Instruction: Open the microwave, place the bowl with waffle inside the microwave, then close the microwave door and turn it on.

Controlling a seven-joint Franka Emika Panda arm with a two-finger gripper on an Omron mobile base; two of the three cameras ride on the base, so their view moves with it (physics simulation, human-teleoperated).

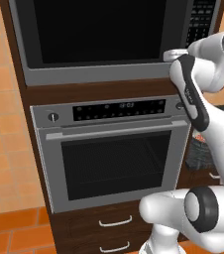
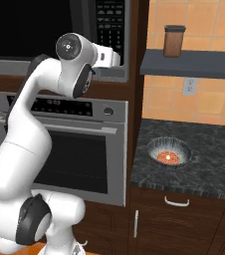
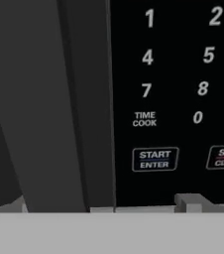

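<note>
While the microwave door (image 1: 96, 32) is sitting shut and the bowl with waffle (image 2: 168, 152) is resting on the dark counter (image 2: 209, 164) to the right, the arm is working on the first step: opening the microwave (image 2: 59, 35). The gripper (image 2: 115, 59) is hovering close in front of the lower keypad (image 3: 183, 89), with its fingers on either side of the dark vertical handle strip (image 3: 86, 99). Its fingers are barely showing, but they are open; nothing appears held. The next move is calling for closing the fingers on the handle strip for a firm hold before pulling outward. The silver oven (image 1: 114, 154) is sitting directly below, and a brown jar (image 2: 174, 41) is standing on the shelf (image 2: 194, 64) above the counter. Nothing is blocking the door's swing except, possibly, the arm itself.
</note>
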